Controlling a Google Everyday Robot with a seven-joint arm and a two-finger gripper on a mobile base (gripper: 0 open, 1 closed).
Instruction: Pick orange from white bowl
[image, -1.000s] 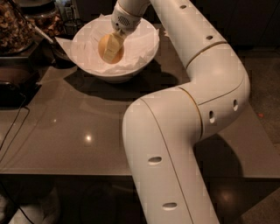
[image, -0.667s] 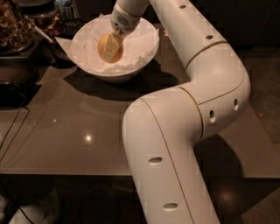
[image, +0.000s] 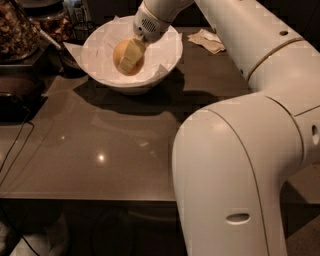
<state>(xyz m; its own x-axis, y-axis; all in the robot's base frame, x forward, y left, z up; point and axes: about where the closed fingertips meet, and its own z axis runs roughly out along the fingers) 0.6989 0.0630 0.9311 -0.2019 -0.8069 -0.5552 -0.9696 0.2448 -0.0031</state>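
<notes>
The orange lies inside the white bowl, on its crumpled white paper lining, at the back of the dark table. My gripper reaches down into the bowl from the upper right and is shut on the orange. One pale finger lies across the fruit's front right side; the other is hidden behind it. The orange still sits low in the bowl. My white arm fills the right half of the view.
A crumpled beige napkin lies on the table to the right of the bowl. A jar of nuts and dark containers stand at the back left. A black device with a cable sits at the left edge.
My arm has swung to the right, but almost nothing else has moved. The gripper stays on the orange in the bowl, with the fruit perhaps a touch lower in the view.
</notes>
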